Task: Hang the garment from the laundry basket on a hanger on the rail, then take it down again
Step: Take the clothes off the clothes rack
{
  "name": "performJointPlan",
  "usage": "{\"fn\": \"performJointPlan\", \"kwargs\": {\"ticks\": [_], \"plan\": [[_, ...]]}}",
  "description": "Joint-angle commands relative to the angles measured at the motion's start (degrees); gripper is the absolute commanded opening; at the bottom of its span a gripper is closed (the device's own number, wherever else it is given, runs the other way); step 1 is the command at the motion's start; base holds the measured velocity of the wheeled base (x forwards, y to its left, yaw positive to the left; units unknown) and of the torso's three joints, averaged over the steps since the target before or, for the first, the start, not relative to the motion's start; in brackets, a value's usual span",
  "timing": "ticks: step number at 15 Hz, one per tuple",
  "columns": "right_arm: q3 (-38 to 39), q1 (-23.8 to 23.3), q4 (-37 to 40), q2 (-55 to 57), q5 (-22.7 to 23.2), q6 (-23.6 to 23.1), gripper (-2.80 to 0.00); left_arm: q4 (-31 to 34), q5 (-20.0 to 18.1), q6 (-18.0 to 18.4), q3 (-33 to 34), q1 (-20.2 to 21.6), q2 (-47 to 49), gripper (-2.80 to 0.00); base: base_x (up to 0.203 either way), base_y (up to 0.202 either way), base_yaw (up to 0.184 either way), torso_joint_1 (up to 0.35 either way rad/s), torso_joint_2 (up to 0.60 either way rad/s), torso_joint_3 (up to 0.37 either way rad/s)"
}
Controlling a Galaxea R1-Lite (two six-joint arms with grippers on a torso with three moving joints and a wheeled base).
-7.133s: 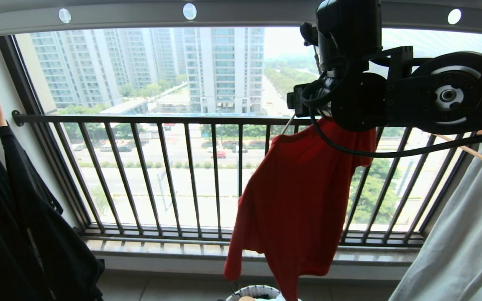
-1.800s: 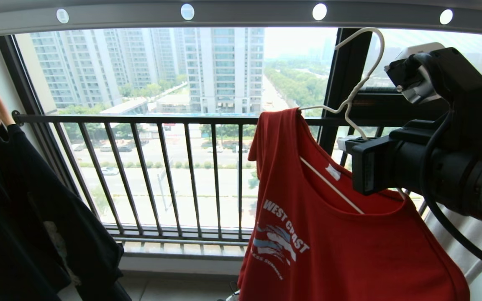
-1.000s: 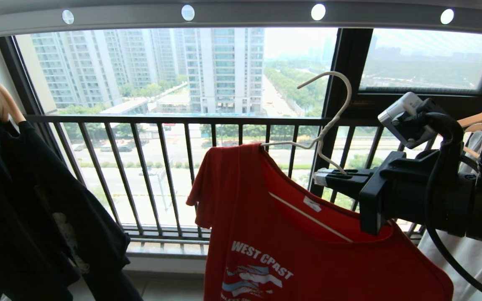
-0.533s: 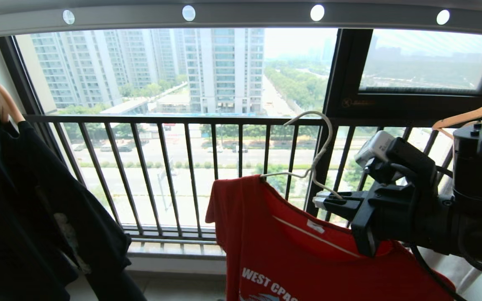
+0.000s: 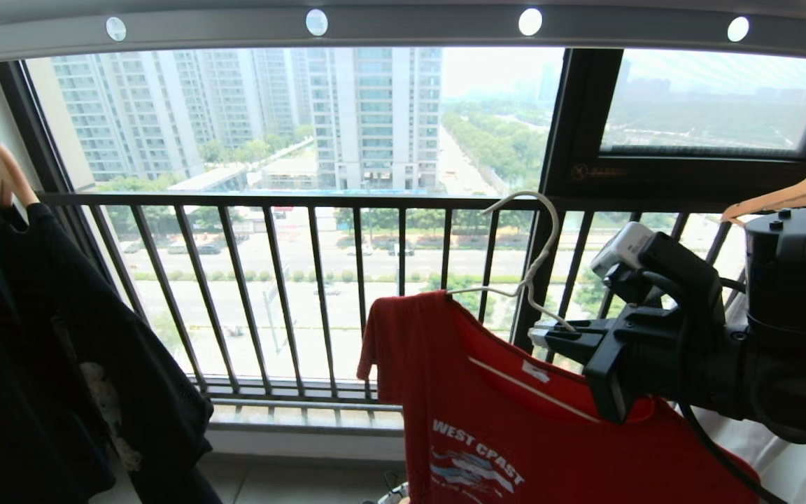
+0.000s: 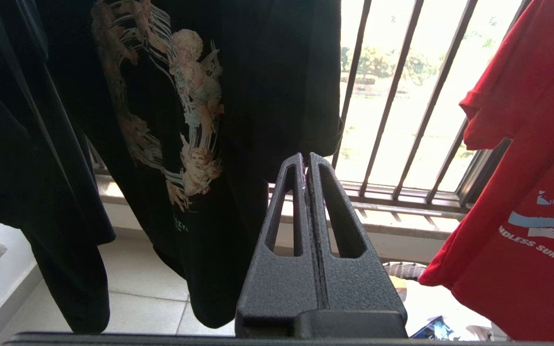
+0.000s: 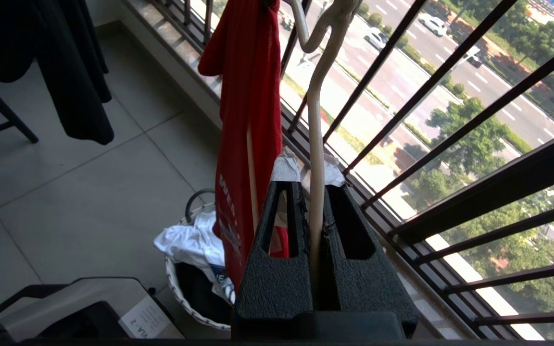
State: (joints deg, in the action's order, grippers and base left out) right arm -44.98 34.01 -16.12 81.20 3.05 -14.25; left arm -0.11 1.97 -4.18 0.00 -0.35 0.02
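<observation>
The red garment [image 5: 515, 434] hangs on the cream wire hanger [image 5: 536, 259], tilted. My right gripper [image 5: 539, 334] is shut on the hanger's shoulder wire, just below the neck, right of centre in the head view. The hanger's hook is free in the air, well below the grey rail [image 5: 417, 28] with its round holes. In the right wrist view the hanger [image 7: 314, 120] runs up between my fingers, with the garment [image 7: 245, 120] beside it and the laundry basket [image 7: 181, 288] on the floor below. My left gripper [image 6: 306, 158] is shut and empty, low beside the black clothes.
Black garments [image 5: 60, 350] hang on a wooden hanger at the left. The dark barred window railing [image 5: 291, 280] runs behind. Another wooden hanger [image 5: 788, 192] and pale cloth [image 5: 795, 462] are at the right. A white T-shirt [image 7: 185, 242] lies in the basket.
My right gripper has come down with the hanger and the garment, away from the rail; the garment has swung a little to the right. The left arm has not moved.
</observation>
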Motion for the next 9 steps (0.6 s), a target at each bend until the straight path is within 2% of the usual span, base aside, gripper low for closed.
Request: {"fn": "performJointPlan", "kwargs": {"ticks": [1, 9], "plan": [[0.15, -0.43, -0.85, 0.01, 0.03, -0.08, -2.8, -0.04, 0.05, -0.04, 0.0, 0.0, 0.01, -2.8, 0.0, 0.0, 0.0, 0.0, 0.0, 0.0], [0.25, -1.05, -1.7, 0.2, 0.03, -0.08, -2.8, -0.07, 1.01, -1.18, 0.0, 0.0, 0.05, -2.8, 0.0, 0.0, 0.0, 0.0, 0.0, 0.0]]}}
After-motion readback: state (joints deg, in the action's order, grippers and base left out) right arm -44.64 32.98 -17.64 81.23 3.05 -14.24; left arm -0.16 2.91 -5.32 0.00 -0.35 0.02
